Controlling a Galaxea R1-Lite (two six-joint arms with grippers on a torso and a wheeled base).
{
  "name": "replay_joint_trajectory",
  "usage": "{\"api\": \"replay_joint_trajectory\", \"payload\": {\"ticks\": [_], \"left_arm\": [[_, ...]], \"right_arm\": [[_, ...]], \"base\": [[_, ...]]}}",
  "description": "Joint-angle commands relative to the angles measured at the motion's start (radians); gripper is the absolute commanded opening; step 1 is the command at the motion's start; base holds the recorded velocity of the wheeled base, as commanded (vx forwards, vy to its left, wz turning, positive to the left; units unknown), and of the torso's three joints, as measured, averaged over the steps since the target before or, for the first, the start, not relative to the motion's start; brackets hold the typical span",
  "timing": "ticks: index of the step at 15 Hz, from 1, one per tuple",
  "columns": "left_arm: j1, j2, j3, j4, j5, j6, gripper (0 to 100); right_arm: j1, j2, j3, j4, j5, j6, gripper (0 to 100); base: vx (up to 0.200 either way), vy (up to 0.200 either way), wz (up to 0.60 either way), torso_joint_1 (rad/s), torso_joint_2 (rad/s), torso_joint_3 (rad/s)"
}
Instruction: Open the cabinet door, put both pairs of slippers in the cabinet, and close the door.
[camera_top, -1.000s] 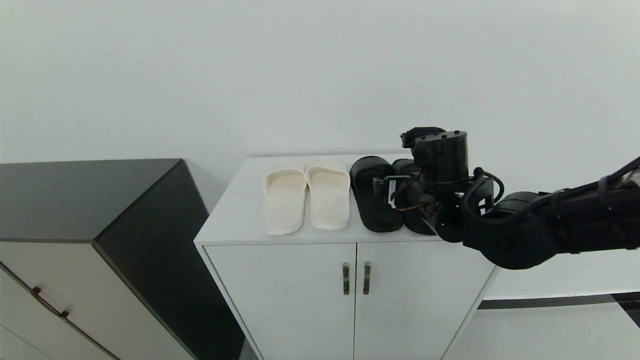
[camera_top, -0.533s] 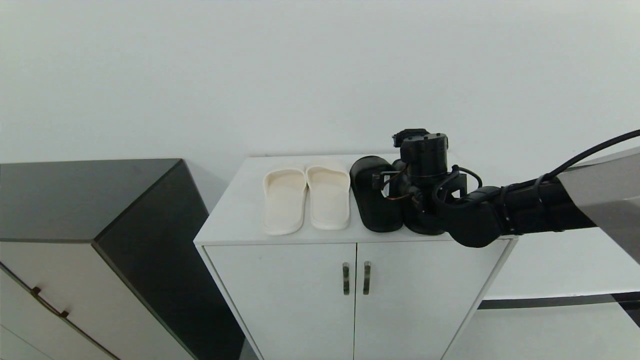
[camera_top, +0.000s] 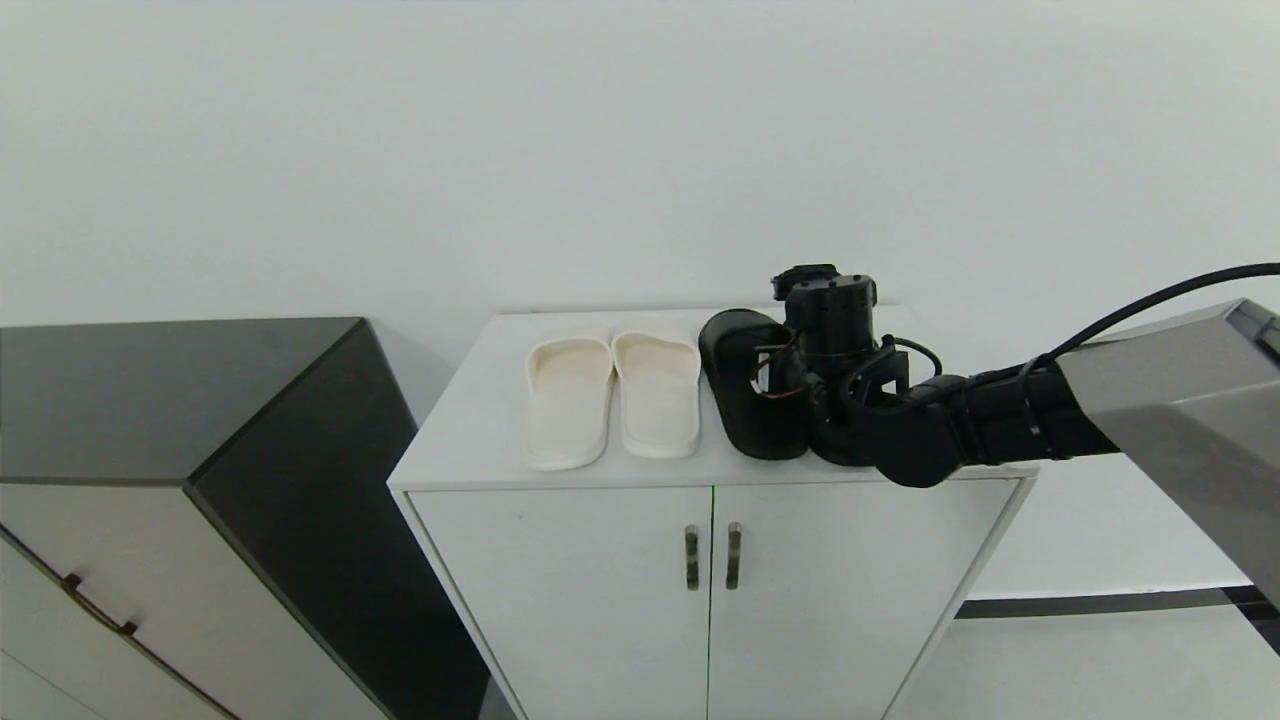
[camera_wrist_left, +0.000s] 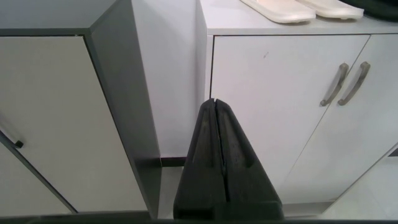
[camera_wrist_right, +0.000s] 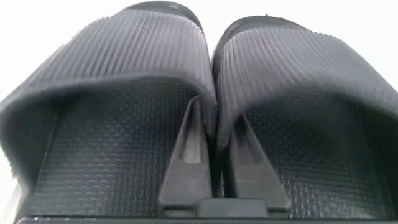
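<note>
A pair of black slippers (camera_top: 750, 400) and a pair of white slippers (camera_top: 612, 400) lie side by side on top of the white cabinet (camera_top: 470, 420). Its two doors are closed, with their handles (camera_top: 711, 556) meeting in the middle. My right gripper (camera_wrist_right: 215, 112) is on the black pair, one finger inside each slipper, shut on their adjoining inner walls. In the head view the right wrist (camera_top: 835, 330) covers the right black slipper. My left gripper (camera_wrist_left: 216, 106) is shut and holds nothing, low in front of the cabinet's left corner.
A dark-topped cabinet (camera_top: 180, 400) with pale drawers stands to the left of the white one, with a narrow gap between them. A plain wall runs right behind both. The floor to the right of the white cabinet is bare.
My right arm has pushed forward and a little left over the cabinet top, and the wrist now sits lower on the black slippers. The slippers and the doors have not moved.
</note>
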Motion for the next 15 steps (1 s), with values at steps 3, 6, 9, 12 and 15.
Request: {"api": "replay_joint_trajectory", "payload": {"ticks": [3, 6, 9, 12, 15], "left_arm": [[0.000, 0.000, 0.000, 0.000, 0.000, 0.000, 0], [0.000, 0.000, 0.000, 0.000, 0.000, 0.000, 0], [0.000, 0.000, 0.000, 0.000, 0.000, 0.003, 0], [0.000, 0.000, 0.000, 0.000, 0.000, 0.004, 0], [0.000, 0.000, 0.000, 0.000, -0.001, 0.004, 0]], "right_arm": [[0.003, -0.073, 0.015, 0.002, -0.002, -0.004, 0], [0.018, -0.205, 0.133, -0.001, 0.011, -0.042, 0], [0.089, -0.449, 0.416, 0.002, 0.183, -0.034, 0], [0.142, -0.664, 0.675, 0.002, 0.287, -0.024, 0], [0.198, -0.806, 0.802, 0.017, 0.363, -0.028, 0]], "base": [[0.000, 0.000, 0.00, 0.000, 0.00, 0.000], [0.000, 0.000, 0.00, 0.000, 0.00, 0.000], [0.000, 0.000, 0.00, 0.000, 0.00, 0.000], [0.000, 0.000, 0.00, 0.000, 0.00, 0.000], [0.000, 0.000, 0.00, 0.000, 0.00, 0.000]]}}
